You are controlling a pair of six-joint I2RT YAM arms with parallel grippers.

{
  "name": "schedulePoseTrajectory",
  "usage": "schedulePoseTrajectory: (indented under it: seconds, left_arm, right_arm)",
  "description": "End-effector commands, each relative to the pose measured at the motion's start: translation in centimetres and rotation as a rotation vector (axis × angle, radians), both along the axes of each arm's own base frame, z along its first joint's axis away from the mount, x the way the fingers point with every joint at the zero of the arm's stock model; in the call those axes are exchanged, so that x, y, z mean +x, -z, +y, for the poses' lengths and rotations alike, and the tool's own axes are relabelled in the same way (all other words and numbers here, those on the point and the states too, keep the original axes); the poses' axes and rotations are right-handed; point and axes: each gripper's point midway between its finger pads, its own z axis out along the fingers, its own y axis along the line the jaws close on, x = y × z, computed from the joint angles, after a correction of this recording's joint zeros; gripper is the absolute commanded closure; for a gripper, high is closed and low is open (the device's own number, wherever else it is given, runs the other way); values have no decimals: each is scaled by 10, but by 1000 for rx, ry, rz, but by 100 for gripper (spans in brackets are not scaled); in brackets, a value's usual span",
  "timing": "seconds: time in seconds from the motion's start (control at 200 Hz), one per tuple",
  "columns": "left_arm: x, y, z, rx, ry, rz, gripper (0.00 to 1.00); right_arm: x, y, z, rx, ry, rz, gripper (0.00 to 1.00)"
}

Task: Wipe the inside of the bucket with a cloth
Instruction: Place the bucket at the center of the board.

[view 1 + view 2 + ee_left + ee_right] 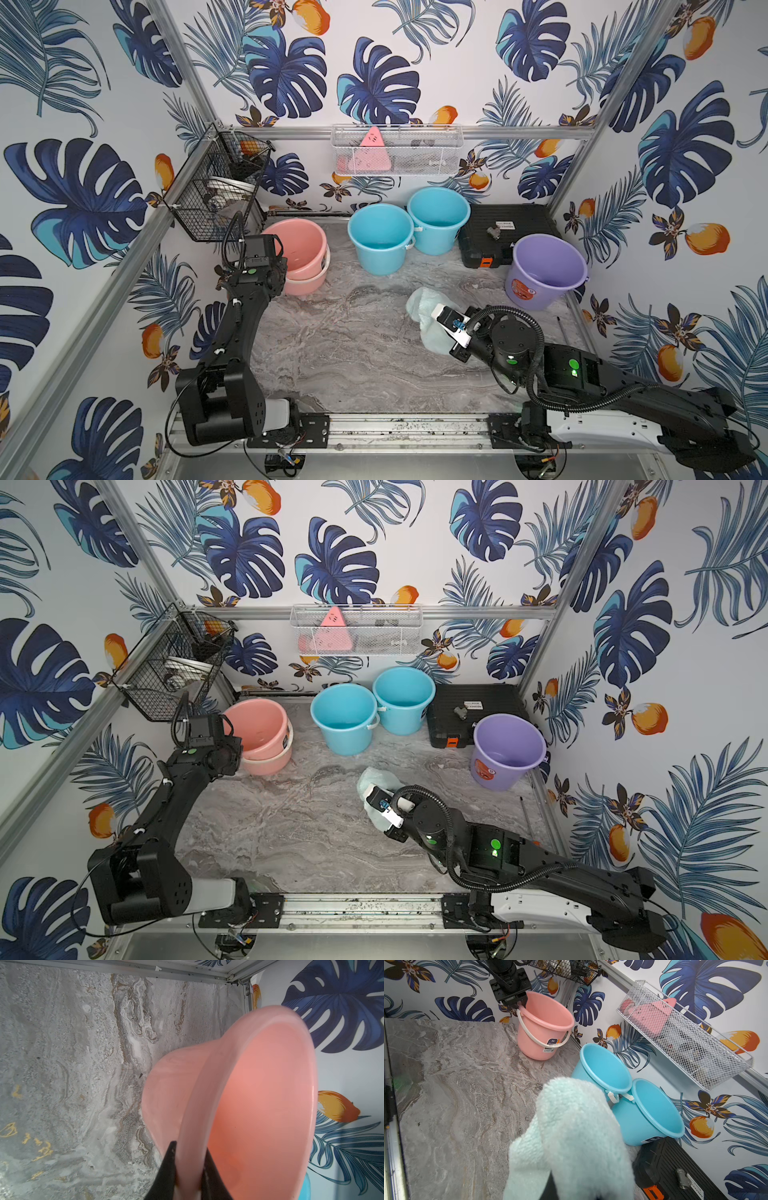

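The left tool (189, 1148) is pinching the rim of the pink bucket (259, 1105), with one finger inside the wall and one outside. The bucket is at the far left of the bench (353, 340), close to the side wall. In the right wrist view it looks tipped a little, with its white handle hanging down the outside.

The right tool (439, 312) is pressed together on the cloth (571, 1126), which drapes over the fingers and hides them. In both top views the cloth is a loose bundle over the middle-right of the bench, well apart from the pink bucket. Whether its lower edge touches the bench cannot be told.

The cloth is probably very light, soft and floppy, so it will fold, bunch and drag rather than push. A grip deep in the bundle, leaving a thick pad of pile beyond the fingertips, should serve best for rubbing. The bucket appears to be thin, smooth plastic, light and likely to slide or flex. Its rim is probably the stiffest place to hold, and a pinch there should steady it against the wiping.
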Motion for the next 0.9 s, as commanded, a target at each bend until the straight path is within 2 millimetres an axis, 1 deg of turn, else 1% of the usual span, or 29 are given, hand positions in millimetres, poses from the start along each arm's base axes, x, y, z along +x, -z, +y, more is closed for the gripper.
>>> schedulePoseTrajectory:
  seconds: [0.0, 0.15, 0.27, 0.345, 0.425, 0.5, 0.61, 0.701, 0.806, 0.896]
  left_arm:
    - [26, -8, 10, 29, -14, -65, 100]
    - [34, 3, 14, 42, -16, -58, 100]
    - [39, 13, 12, 33, 6, -31, 100]
    - [39, 19, 11, 24, 9, -19, 96]
    - [40, 19, 11, 24, 8, -29, 90]
    - [43, 12, 10, 29, 22, -52, 82]
    - [39, 0, 11, 42, 16, -65, 66]
    - [38, -11, 11, 46, 17, -86, 55]
    - [37, -24, 9, 45, 22, -107, 45]
    - [32, -32, 5, 31, 26, -115, 41]
  right_arm:
    - [0, -5, 5, 6, -15, -14, 100]
    - [0, -2, 9, 1, -24, -17, 100]
    - [-1, 0, 11, -5, -28, -13, 100]
    - [0, 0, 10, -9, -28, -14, 100]
    - [-1, -2, 10, -6, -28, -13, 100]
    - [-1, -3, 8, 0, -27, -11, 100]
    - [-2, -5, 6, 10, -26, -10, 100]
    - [-2, -6, 4, 12, -23, -12, 100]
    - [-3, -8, 3, 15, -25, -8, 100]
    - [-3, -10, 0, 21, -22, -3, 100]
